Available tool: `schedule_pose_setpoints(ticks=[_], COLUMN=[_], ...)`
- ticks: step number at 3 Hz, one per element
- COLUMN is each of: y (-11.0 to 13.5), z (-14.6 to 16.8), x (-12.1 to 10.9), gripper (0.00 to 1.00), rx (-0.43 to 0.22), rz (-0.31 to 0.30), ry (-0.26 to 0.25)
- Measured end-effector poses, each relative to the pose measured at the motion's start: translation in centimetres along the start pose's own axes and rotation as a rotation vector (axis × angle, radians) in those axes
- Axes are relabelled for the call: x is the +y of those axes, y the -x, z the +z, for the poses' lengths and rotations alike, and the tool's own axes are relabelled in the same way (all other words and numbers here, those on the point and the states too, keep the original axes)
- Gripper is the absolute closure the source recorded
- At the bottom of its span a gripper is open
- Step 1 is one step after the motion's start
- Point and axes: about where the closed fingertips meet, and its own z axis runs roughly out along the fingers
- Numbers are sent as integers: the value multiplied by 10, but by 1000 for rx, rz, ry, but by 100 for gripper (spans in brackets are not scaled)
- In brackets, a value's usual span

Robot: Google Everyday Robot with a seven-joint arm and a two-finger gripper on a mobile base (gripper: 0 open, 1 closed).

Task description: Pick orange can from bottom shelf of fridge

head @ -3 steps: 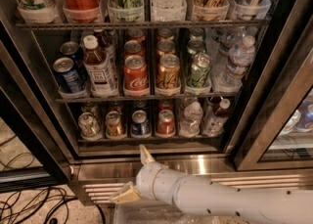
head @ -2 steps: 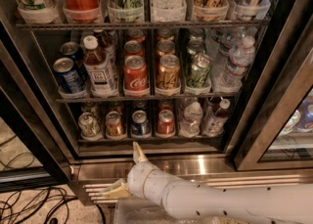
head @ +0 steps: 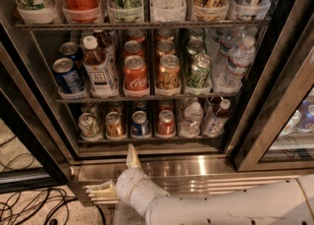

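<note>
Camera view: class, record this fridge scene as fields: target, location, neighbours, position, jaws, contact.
target: orange can
location: bottom shelf, front row, second from left
neighbours: pale can on its left, blue can on its right
position: gripper below the shelf, in front of the fridge base
jaws: open
contact: none; can not yet held

Matt plastic gripper (head: 109, 168) before glossy ribbed steel base of the fridge (head: 206, 166).
</note>
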Motion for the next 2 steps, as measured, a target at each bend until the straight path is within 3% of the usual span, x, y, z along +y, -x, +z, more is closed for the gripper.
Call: schedule_pose_setpoints(ticks=[2], y=[18], z=[2], x=[-28], gripper=[0], rx=[-74], rz=[107], ry=[-229])
